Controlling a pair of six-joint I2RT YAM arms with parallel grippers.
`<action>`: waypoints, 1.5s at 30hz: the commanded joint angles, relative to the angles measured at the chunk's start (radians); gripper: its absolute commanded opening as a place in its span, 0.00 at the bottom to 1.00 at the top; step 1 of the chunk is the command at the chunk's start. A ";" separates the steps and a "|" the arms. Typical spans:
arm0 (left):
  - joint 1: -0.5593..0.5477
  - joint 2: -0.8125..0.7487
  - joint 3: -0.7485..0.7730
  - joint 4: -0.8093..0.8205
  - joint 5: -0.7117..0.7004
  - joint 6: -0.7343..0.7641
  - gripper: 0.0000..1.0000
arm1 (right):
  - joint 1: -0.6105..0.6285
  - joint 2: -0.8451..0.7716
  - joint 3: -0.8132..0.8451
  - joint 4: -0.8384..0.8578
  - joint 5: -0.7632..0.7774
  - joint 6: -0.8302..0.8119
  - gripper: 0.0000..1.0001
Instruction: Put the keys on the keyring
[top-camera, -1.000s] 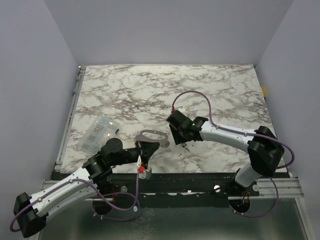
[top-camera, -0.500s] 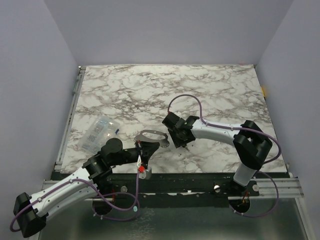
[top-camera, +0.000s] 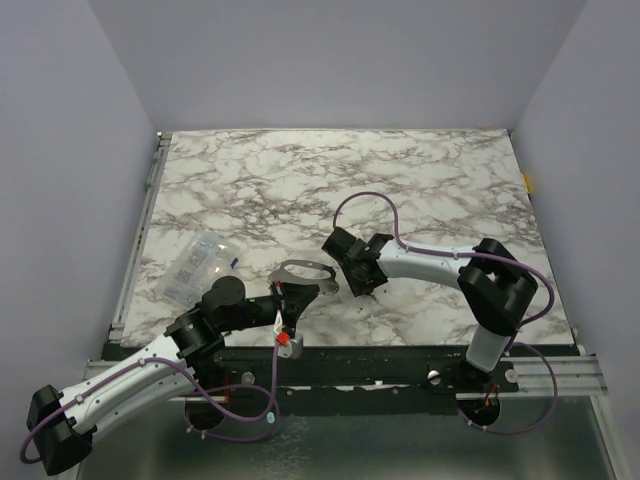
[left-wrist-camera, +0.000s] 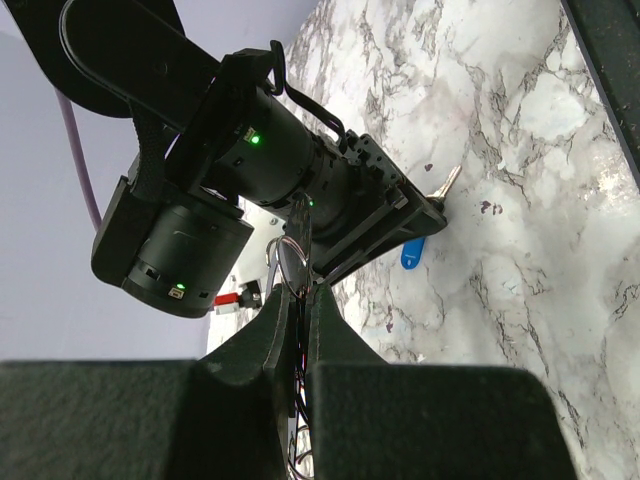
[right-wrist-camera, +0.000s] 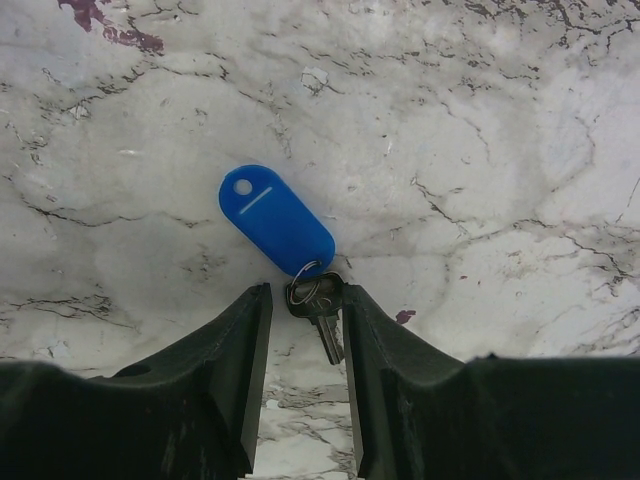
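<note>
L: left gripper (left-wrist-camera: 297, 300) pinched tight on keyring (left-wrist-camera: 281, 262) | R: right gripper (right-wrist-camera: 307, 300) fingers narrowly apart astride key (right-wrist-camera: 327, 325), grip unclear | blue tag (right-wrist-camera: 275, 220) flat on table (right-wrist-camera: 480, 150)

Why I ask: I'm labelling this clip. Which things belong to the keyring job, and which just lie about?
Job:
- keyring, clamped in left gripper
- silver key with blue tag, held in right gripper

Lying about:
- clear plastic packet, untouched
</note>
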 joint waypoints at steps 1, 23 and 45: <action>-0.002 -0.006 -0.001 0.007 0.014 0.003 0.00 | 0.000 0.029 -0.021 0.015 0.043 -0.012 0.40; -0.002 -0.010 -0.001 0.007 0.015 0.004 0.00 | -0.008 0.056 -0.017 0.040 0.049 -0.034 0.08; -0.002 -0.008 0.001 0.007 0.023 0.000 0.00 | -0.008 -0.246 -0.053 0.108 0.018 -0.027 0.01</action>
